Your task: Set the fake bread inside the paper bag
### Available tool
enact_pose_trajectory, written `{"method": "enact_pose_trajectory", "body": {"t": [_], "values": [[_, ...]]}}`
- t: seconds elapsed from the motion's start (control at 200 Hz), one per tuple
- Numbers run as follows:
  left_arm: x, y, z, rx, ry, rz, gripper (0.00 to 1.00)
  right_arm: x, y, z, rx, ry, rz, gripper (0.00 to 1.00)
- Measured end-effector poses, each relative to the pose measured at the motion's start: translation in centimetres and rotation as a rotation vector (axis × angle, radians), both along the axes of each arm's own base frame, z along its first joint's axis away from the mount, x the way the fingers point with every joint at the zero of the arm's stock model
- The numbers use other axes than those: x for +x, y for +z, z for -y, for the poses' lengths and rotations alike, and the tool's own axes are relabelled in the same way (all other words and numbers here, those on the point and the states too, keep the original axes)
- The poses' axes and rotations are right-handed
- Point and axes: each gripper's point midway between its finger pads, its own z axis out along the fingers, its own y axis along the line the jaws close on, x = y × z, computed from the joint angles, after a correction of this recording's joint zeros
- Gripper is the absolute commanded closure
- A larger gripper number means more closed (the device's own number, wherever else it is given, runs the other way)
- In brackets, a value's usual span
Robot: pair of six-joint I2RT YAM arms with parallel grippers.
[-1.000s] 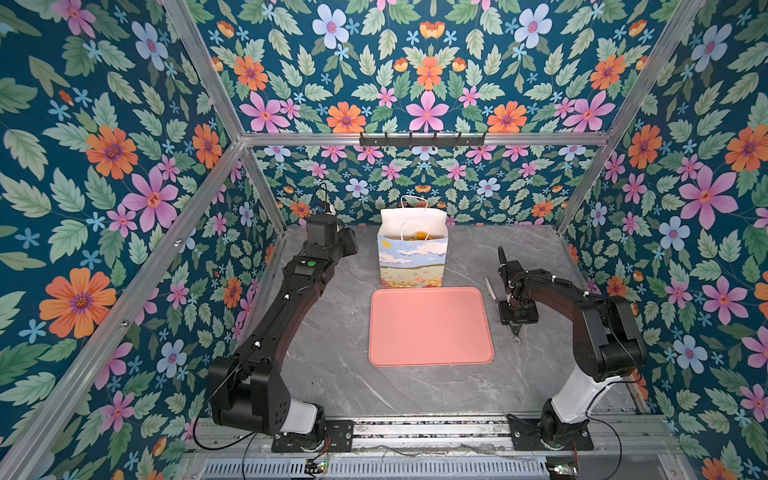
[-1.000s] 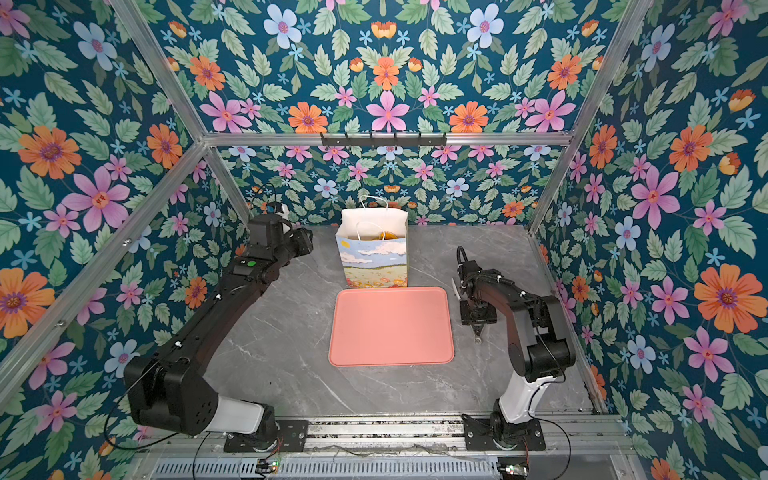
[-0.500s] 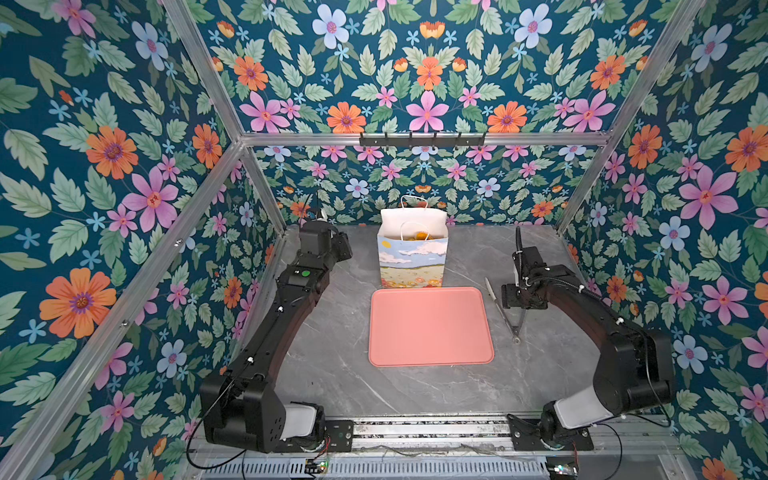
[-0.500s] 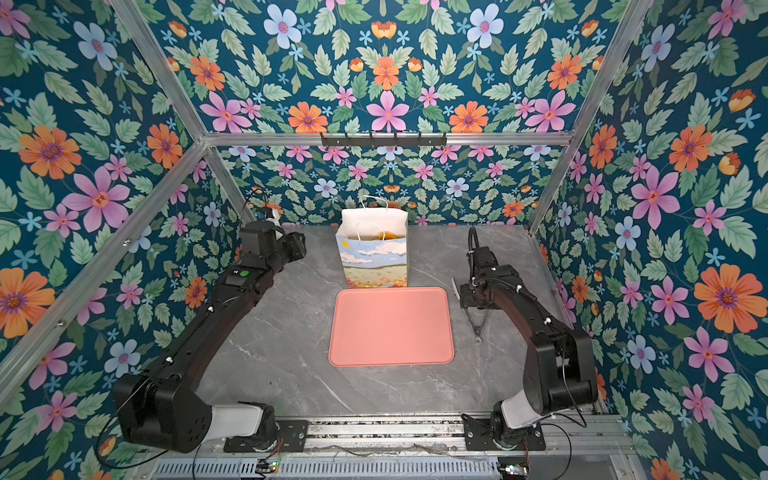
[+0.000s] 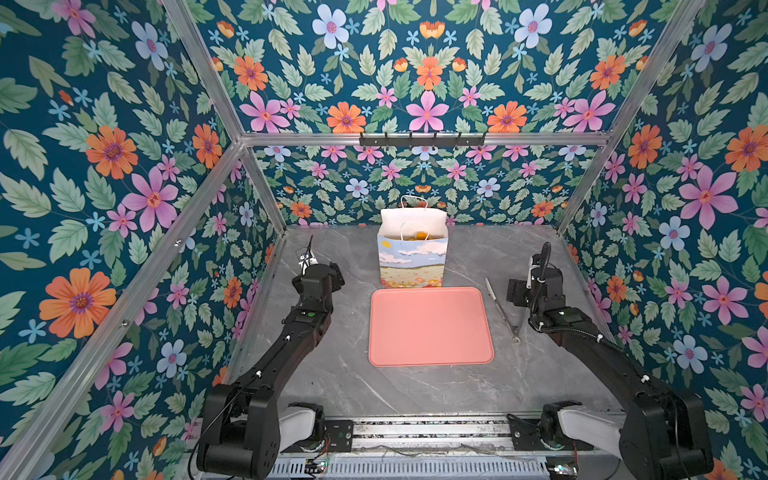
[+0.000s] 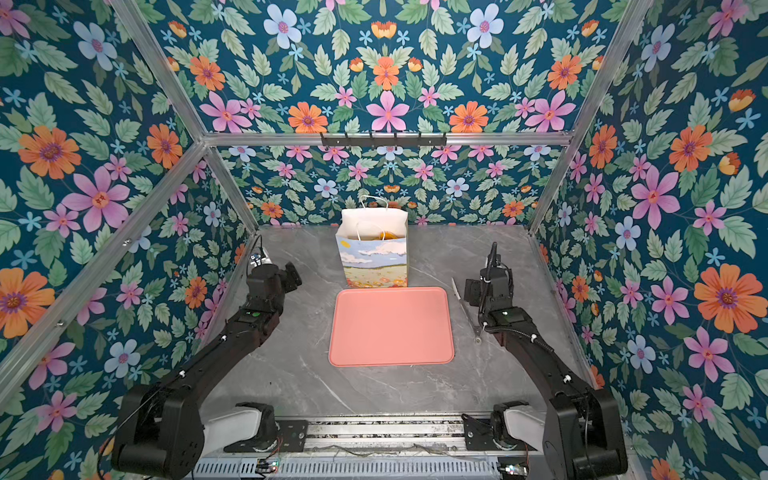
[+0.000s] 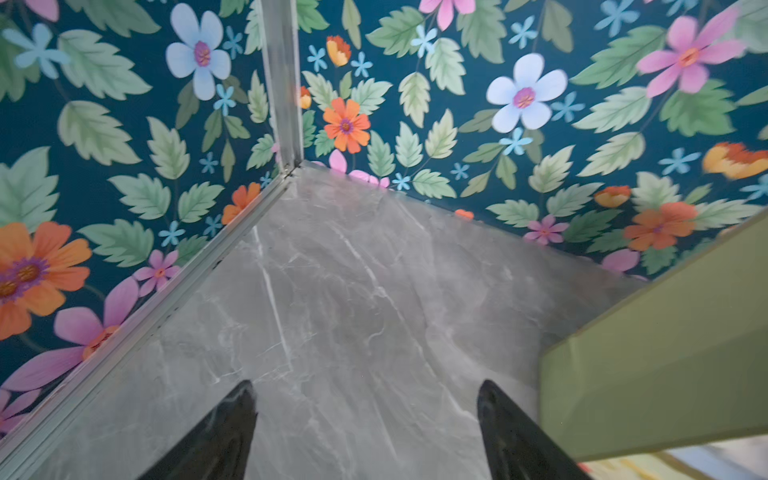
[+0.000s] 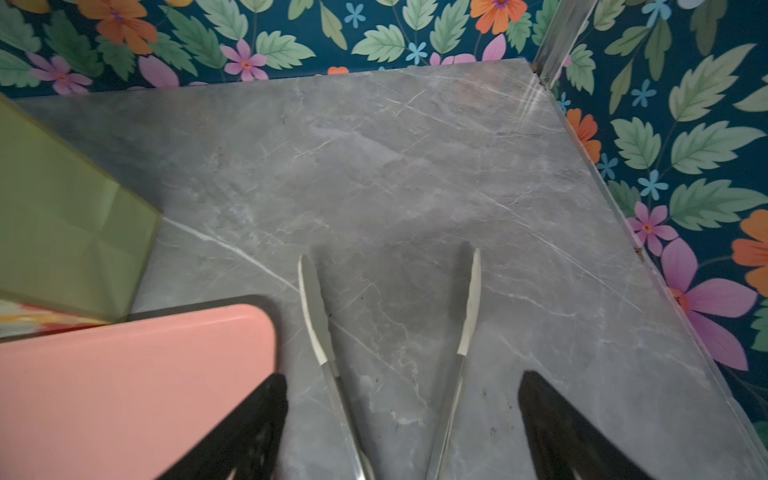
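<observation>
Across both top views, a grey marble-patterned bench (image 5: pixel 332 374) forms the floor of a booth. Its walls (image 5: pixel 124 187) are dark teal, papered with large orange, pink and blue flowers and pale green leaves. Aluminium bars (image 5: pixel 257 183) run along the corners, and a black hook rail (image 5: pixel 422 139) sits on the back bar. A bag (image 5: pixel 412 262) stands upright near the back wall with its mouth open. Golden bread (image 5: pixel 415 237) shows inside it. A pink tray (image 5: pixel 430 326) lies flat just in front of the bag. Metal tongs (image 5: pixel 500 309) lie on the bench just right of the tray. The left arm (image 5: pixel 307 324) reaches along the left wall, and the right arm (image 5: pixel 557 320) ends beside the tongs.

From the left wrist, the left gripper (image 7: pixel 366 386) is spread wide with nothing between its black fingers (image 7: pixel 224 436). It is above bare bench near the back left corner. The bag's plain green side, not visible from above, stands close by.

From the right wrist, the right gripper (image 8: pixel 403 376) is also spread wide and grips nothing. The tongs lie open on the bench below it. Their two white-tipped arms sit inside the gap, clear of both fingertips. This view also shows a tray corner and the bag's other green side.
</observation>
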Motion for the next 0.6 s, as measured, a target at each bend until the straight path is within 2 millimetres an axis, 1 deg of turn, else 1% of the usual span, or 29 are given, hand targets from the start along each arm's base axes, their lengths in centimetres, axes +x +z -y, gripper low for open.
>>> {"method": "enact_pose_trajectory", "body": {"t": [0.03, 0.095, 0.15, 0.18, 0.275, 0.38, 0.475, 0.595], "values": [[-0.4, -0.8, -0.5, 0.022, 0.019, 0.005, 0.06, 0.2, -0.3, 0.4, -0.009, -0.019, 0.014, 0.01], [-0.9, -2.5, -1.4, 0.064, 0.057, 0.006, 0.03, 0.6, -1.0, 1.7, -0.036, -0.077, 0.034, 0.01], [-0.9, -3.7, -1.8, 0.102, 0.069, -0.012, 0.02, 0.7, -1.5, 2.8, -0.046, -0.130, 0.047, 0.01], [-0.8, -4.2, -1.9, 0.122, 0.071, -0.023, 0.02, 0.7, -1.8, 3.6, -0.053, -0.161, 0.052, 0.01], [0.0, -4.9, -1.8, 0.155, 0.067, -0.026, 0.01, 0.2, -2.7, 5.7, -0.049, -0.235, 0.068, 0.01], [1.5, -5.8, -1.5, 0.197, 0.051, -0.051, 0.03, -0.5, -3.6, 7.4, -0.045, -0.291, 0.086, 0.01], [3.1, -5.1, -1.2, 0.214, 0.049, -0.036, 0.02, -0.6, -4.9, 7.2, -0.026, -0.262, 0.084, 0.01], [3.8, -5.1, -1.4, 0.236, 0.053, -0.039, 0.02, -0.8, -6.6, 6.4, -0.020, -0.207, 0.081, 0.01]]}}
